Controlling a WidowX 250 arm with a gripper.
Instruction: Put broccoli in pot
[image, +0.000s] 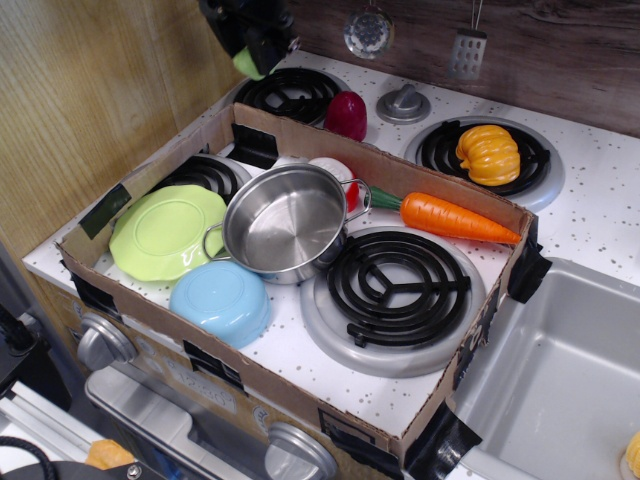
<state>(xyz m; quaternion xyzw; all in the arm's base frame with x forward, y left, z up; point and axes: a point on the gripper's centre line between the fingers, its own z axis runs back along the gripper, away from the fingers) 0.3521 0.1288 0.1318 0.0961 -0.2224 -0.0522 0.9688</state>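
Note:
My gripper is at the top of the view, high above the tray's back left corner, shut on the broccoli, a small pale yellow-green lump showing between and below the fingers. The shiny steel pot with wire loop handles stands empty inside the cardboard tray, well below and in front of the gripper, resting between the left front burner and the big black burner.
The cardboard tray walls in a light-green plate, a light-blue bowl, a carrot and a black burner. Behind the tray are a red toy, a yellow pepper and a knob. A sink lies right.

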